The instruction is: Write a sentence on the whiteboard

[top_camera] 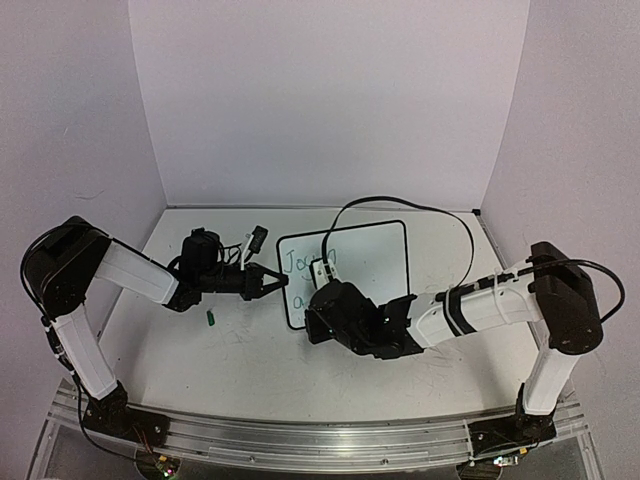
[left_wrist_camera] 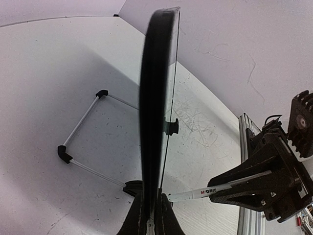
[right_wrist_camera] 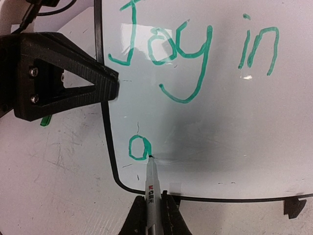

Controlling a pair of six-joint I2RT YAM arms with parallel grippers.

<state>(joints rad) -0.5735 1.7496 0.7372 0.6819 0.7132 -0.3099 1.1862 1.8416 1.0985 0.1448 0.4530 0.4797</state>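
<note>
The whiteboard [top_camera: 370,262] stands tilted near the table's middle, and in the left wrist view it shows edge-on [left_wrist_camera: 155,98]. My left gripper [top_camera: 284,282] [left_wrist_camera: 150,196] is shut on the board's left edge. The sentence [right_wrist_camera: 195,54] reads "Joy in" in green, with an "a" [right_wrist_camera: 137,148] on the line below. My right gripper [right_wrist_camera: 152,198] [top_camera: 325,290] is shut on a white marker [right_wrist_camera: 151,181] [left_wrist_camera: 205,193]. The marker's tip touches the board at the right side of the "a".
A small green cap [top_camera: 211,318] lies on the table left of the board. The board's wire stand [left_wrist_camera: 80,129] reaches out behind it, and a black clip foot [right_wrist_camera: 293,208] sits at its lower edge. A black cable [top_camera: 400,205] arcs over the board. An aluminium rail [top_camera: 300,440] runs along the near edge.
</note>
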